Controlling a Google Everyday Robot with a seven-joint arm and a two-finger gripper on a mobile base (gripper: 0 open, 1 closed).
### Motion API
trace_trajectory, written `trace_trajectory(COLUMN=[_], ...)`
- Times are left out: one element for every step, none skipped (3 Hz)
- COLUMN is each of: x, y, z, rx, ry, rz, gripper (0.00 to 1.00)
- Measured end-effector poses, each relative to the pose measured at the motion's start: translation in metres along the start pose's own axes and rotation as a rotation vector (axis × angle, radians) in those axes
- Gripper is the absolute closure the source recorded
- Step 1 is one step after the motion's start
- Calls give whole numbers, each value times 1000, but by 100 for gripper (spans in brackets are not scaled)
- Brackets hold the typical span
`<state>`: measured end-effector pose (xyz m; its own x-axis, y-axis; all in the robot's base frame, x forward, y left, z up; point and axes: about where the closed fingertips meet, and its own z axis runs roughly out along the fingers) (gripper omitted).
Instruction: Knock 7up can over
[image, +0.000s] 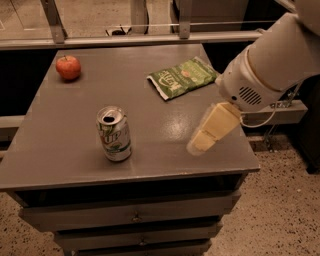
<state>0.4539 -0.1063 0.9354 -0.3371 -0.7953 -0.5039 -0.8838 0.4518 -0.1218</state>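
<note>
The 7up can (114, 133) stands upright near the front left of the grey table (70, 110). It is white and green with "UP" lettering and a silver opened top. My gripper (199, 145) comes in from the right on a white arm and hangs over the table's front right part. It is a good way to the right of the can and apart from it.
A red apple (68, 67) sits at the table's back left. A flat green chip bag (182, 77) lies at the back right, just behind the arm. The table has drawers (135, 216) below its front edge. A rail (125, 40) runs behind the table.
</note>
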Motion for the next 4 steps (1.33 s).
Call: trace_trajectory(x=[-26,-35,-37,-54], y=[14,16,18,35], z=[31,37,39,62], rx=[-38,-37,-41,-92], ry=[-91,-123,-133,-221], rz=[39,46,46,38], gripper=[0,0,0,0])
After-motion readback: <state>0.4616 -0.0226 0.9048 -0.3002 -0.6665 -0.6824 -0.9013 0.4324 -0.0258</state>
